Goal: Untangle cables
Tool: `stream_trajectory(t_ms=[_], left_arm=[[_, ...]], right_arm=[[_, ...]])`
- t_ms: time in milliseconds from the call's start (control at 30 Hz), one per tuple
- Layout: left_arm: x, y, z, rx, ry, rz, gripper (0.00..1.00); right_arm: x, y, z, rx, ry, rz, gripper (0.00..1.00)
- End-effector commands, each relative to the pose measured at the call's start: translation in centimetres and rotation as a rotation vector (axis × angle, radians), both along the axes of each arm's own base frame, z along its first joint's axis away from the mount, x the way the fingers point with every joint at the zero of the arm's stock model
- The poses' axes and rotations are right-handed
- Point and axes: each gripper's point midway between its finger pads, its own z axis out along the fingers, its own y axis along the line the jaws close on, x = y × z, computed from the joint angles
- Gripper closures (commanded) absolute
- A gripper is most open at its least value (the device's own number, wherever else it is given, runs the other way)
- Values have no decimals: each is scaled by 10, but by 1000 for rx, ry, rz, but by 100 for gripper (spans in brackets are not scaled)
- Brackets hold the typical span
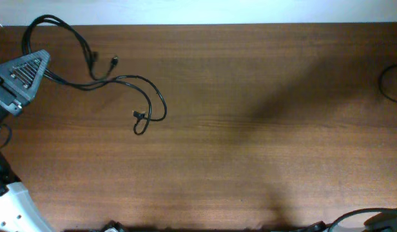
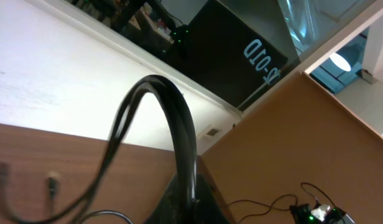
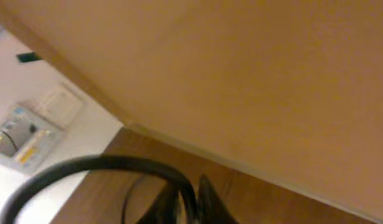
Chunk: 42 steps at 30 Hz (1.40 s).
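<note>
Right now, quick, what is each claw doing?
Left gripper: closed on the cables.
Right gripper: slightly open and opening, with another cable in front of it; view blurred.

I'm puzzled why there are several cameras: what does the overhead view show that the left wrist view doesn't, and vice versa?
Only overhead shows the wide brown wooden table, the full run of the thin black cables with small plug ends, and the grey left hand from outside. Only the left wrist view shows things beyond the table: a dark box with pale lettering and a small device with green lights. Both show tabletop and part of the cables.
</note>
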Motion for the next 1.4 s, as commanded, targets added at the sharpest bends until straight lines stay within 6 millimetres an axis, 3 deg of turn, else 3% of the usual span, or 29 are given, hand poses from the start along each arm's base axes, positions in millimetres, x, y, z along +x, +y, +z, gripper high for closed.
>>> stream_trajectory(t_ms=[0, 167, 367, 567, 700, 833, 867, 1067, 1167, 1233, 1367], left_arm=[[-5, -5, 2, -2, 2, -40, 100], [-7, -6, 2, -1, 3, -55, 100], [-10, -20, 5, 35, -30, -123, 98], [-11, -70, 13, 84, -100, -291, 95], [0, -94, 8, 75, -100, -398, 94], [13, -110, -12, 41, -45, -545, 95], [15, -117, -20, 48, -51, -615, 94], [41, -144, -49, 45, -55, -735, 91], [54, -149, -58, 58, -72, -733, 100], [70, -150, -63, 62, -59, -660, 100], [106, -137, -73, 91, -23, -434, 100]], right_arm=[[-9, -14, -8, 26, -3, -68, 1], [13, 5, -8, 65, -56, 85, 1], [53, 61, 16, 98, -169, 406, 1], [111, 165, 70, 8, -278, 832, 2], [139, 250, 99, -42, -316, 1067, 1], [150, 337, 129, -124, -375, 1320, 1], [151, 372, 136, -136, -392, 1400, 1], [137, 492, 147, -183, -442, 1739, 1], [129, 530, 147, -204, -460, 1846, 1], [127, 546, 146, -255, -466, 1881, 1], [150, 548, 118, -301, -325, 1743, 1]])
